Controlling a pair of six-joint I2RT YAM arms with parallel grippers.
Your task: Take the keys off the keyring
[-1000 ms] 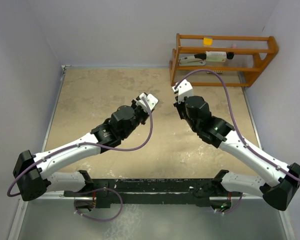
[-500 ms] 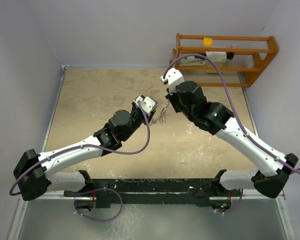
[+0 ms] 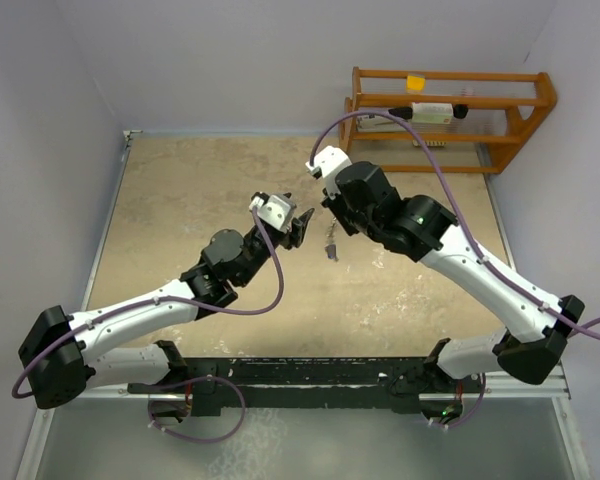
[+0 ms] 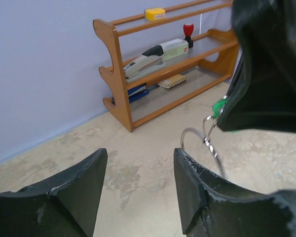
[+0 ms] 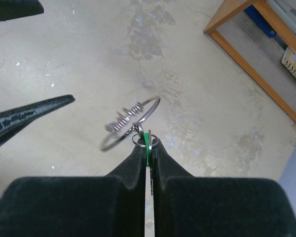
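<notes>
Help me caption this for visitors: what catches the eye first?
The right gripper pinches a green-headed key, a wire keyring dangling from it above the table middle. The left gripper hangs open beside it. A wooden rack stands in the far right corner.

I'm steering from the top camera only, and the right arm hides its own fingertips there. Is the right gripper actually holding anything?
Observer: Yes. In the right wrist view the right gripper is shut on the green key, which shows edge-on between its fingers.
Operator: Where is the ring, then?
Observer: The ring sticks out just past those fingertips, joined to the key by a smaller loop.
Operator: Does the left gripper have a grip on it?
Observer: No. In the left wrist view the left gripper is open with nothing between its fingers. The ring hangs ahead and to the right, apart from them.
</notes>
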